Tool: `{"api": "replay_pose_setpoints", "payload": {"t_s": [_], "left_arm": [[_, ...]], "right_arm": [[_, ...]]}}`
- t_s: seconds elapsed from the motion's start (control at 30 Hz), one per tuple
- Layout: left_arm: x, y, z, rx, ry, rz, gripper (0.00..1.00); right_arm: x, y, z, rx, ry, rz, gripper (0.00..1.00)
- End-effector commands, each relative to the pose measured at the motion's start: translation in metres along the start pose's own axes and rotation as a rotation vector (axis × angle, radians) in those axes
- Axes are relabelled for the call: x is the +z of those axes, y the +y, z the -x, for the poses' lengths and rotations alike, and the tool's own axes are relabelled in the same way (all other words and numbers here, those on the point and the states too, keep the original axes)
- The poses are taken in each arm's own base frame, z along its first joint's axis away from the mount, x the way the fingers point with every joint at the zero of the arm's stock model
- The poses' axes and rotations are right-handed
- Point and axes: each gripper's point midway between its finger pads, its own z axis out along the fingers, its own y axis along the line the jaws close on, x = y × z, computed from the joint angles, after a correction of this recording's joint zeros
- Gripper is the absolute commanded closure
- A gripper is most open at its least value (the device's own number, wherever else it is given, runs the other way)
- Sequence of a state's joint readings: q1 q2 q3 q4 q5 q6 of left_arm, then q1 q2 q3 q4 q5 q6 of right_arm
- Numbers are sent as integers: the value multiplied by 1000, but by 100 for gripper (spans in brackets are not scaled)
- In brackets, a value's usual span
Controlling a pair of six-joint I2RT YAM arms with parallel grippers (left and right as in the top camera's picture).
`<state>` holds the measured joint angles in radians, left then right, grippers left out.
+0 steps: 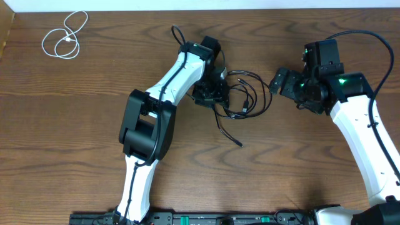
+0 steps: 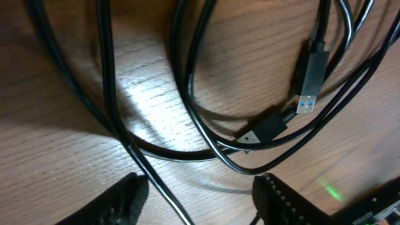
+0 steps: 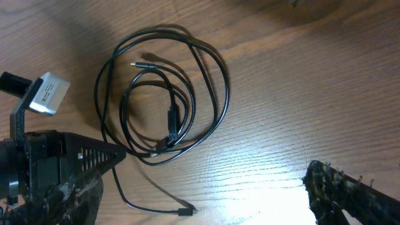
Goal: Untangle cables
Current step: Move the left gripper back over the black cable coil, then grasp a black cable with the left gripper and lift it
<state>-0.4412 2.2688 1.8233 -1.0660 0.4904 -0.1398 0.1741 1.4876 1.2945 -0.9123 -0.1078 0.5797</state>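
Two black cables (image 1: pixel 242 94) lie tangled in loose loops at the table's middle. One loose plug end (image 1: pixel 239 144) trails toward the front. The white cable (image 1: pixel 62 39) lies coiled alone at the far left. My left gripper (image 1: pixel 209 94) hovers low over the tangle's left side. In the left wrist view its fingers (image 2: pixel 125 197) stand apart with one black strand (image 2: pixel 162 187) running between them, not pinched; a blue-tipped USB plug (image 2: pixel 309 87) lies beyond. My right gripper (image 1: pixel 281 81) is wide open just right of the tangle, and the right wrist view shows the black loops (image 3: pixel 162 94) ahead of it.
The left arm's white link (image 1: pixel 169 78) slants across the table's middle. A thick black wire (image 1: pixel 369 37) arcs over the right arm, another (image 1: pixel 177 34) sits behind the left wrist. The table's back edge (image 1: pixel 187 10) runs close behind both.
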Motion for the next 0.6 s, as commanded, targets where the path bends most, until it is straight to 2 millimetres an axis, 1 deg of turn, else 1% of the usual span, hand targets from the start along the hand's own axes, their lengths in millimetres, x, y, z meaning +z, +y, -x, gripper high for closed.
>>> {"api": "replay_pose_setpoints", "payload": {"t_s": [0.0,0.03,0.2,0.27,0.33,0.43,0.47,0.5,0.57], "left_arm": [[6,4,-1,-8,14,17,43],[6,4,-1,-8,15,17,45],[6,3,0,-5,11,16,50],[6,4,1,-4,7,18,50],[6,9,2,-14,1,50,50],[6,29,5,-82,-27,161,49],[7,31,6,-96,-34,172,48],[9,32,7,-101,-39,169,43],[12,33,8,-115,-47,167,43]], "right_arm": [[3,-4,-1,-9,3,-17,1],[3,-4,-1,-9,3,-17,1],[3,-4,-1,-9,3,-17,1],[3,-4,-1,-9,3,-17,1],[3,-4,-1,-9,3,-16,1],[3,-4,-1,-9,3,-17,1],[3,-4,-1,-9,3,-17,1],[3,-4,0,-8,2,-16,1],[3,-4,0,-9,0,-15,1]]}}
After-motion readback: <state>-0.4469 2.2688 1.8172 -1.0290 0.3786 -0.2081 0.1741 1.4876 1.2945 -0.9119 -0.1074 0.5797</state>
